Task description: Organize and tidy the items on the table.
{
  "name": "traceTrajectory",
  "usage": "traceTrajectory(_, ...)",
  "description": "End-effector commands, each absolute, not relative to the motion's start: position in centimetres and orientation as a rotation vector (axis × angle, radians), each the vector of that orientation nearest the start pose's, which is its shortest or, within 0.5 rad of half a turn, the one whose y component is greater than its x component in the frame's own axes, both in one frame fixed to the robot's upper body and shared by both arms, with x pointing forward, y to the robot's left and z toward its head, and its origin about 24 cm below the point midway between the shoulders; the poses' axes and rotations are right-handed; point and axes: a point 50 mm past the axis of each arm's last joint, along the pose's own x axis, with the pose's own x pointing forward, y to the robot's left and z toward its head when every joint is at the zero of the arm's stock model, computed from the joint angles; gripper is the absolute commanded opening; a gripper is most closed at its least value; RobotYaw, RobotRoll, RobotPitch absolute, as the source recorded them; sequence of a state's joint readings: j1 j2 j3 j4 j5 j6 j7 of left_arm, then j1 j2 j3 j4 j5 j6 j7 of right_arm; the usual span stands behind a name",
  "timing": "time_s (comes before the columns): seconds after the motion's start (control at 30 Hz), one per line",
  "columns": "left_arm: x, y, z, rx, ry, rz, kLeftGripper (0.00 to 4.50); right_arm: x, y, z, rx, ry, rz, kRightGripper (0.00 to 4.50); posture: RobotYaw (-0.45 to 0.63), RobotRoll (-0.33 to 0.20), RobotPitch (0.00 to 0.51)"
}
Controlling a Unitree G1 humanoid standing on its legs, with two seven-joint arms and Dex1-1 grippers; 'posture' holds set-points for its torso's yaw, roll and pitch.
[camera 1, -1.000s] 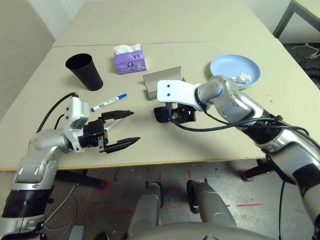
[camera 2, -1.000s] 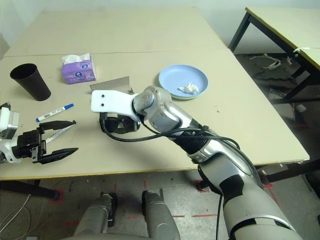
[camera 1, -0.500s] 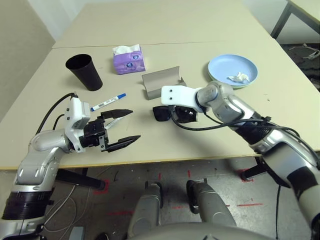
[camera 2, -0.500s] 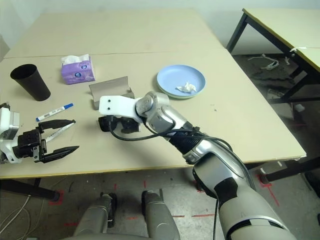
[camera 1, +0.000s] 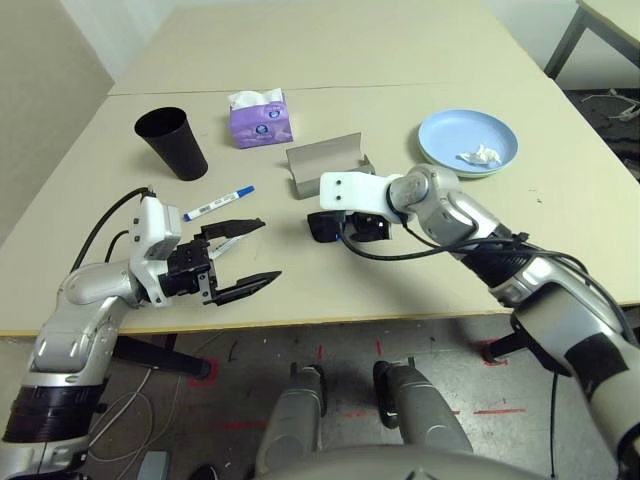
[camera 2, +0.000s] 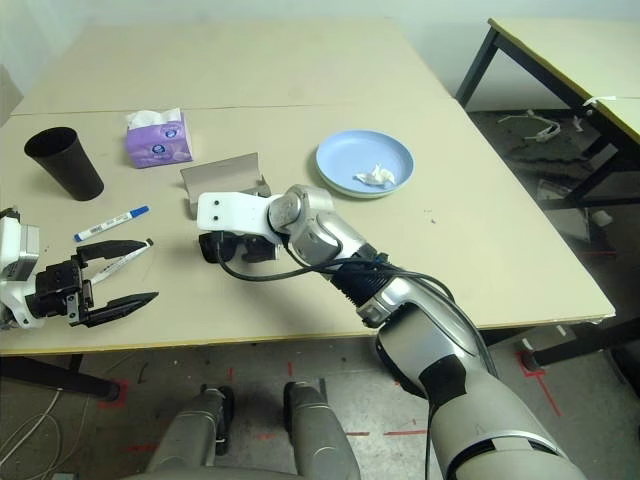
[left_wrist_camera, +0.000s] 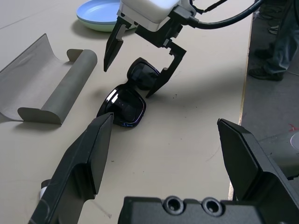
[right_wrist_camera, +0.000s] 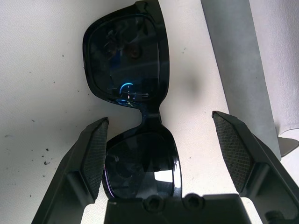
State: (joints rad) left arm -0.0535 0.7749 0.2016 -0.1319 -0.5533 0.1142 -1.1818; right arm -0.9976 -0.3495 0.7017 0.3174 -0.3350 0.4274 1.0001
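Observation:
Black sunglasses lie folded on the pale table, just in front of the open grey glasses case. My right gripper hangs over them, open, with one finger on each side of the frame and neither touching it. My left gripper rests open near the table's front left with nothing between its fingers. A white marker with a blue cap lies beyond it. A second white marker lies right by its upper finger, partly hidden. The black cup stands at the back left. The blue plate holds the white tissue wad.
A purple tissue box stands behind the glasses case, to the right of the cup. A seam crosses the tabletop behind it. Another table's dark leg and a table edge stand at the far right. In the left wrist view, a person's shoes stand beside the table.
My right forearm has sunk lower and swung slightly, uncovering more of the blue plate, while its gripper stays over the sunglasses. The left arm has not moved.

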Motion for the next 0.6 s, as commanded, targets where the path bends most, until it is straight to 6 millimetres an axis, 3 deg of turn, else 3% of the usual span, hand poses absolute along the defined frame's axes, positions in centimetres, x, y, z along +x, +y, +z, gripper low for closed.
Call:
traceTrajectory(0.03, 22.9, 24.7, 14.4, 0.308, -0.007, -1.094, 4.5, 34.2, -4.5, 14.7, -1.2, 0.341, 1.158, 4.48, -0.07, 0.0, 0.159)
traceTrajectory(0.1, 22.9, 24.8, 14.4, 0.309, -0.007, -1.091, 4.5, 34.1, -4.5, 14.7, -1.201, 0.349, 1.167, 4.48, -0.07, 0.0, 0.156)
traceTrajectory(0.2, 22.9, 24.8, 14.4, 0.31, -0.008, -1.085, 4.5, 33.7, -4.4, 14.6, -1.194, 0.359, 1.184, 3.91, -0.06, 0.0, 0.153)
traceTrajectory(0.5, 23.0, 25.0, 14.5, 0.311, -0.02, -1.06, 4.5, 33.1, -4.6, 14.6, -1.15, 0.389, 1.213, 0.68, -0.06, 0.0, 0.15)
traceTrajectory(0.57, 23.0, 24.9, 14.4, 0.308, -0.024, -1.06, 4.5, 33.0, -4.8, 14.6, -1.146, 0.399, 1.213, 0.18, -0.06, 0.0, 0.151)
traceTrajectory(0.6, 23.0, 24.8, 14.4, 0.306, -0.026, -1.06, 4.5, 33.0, -4.9, 14.6, -1.144, 0.404, 1.214, 0.19, -0.06, 0.0, 0.151)
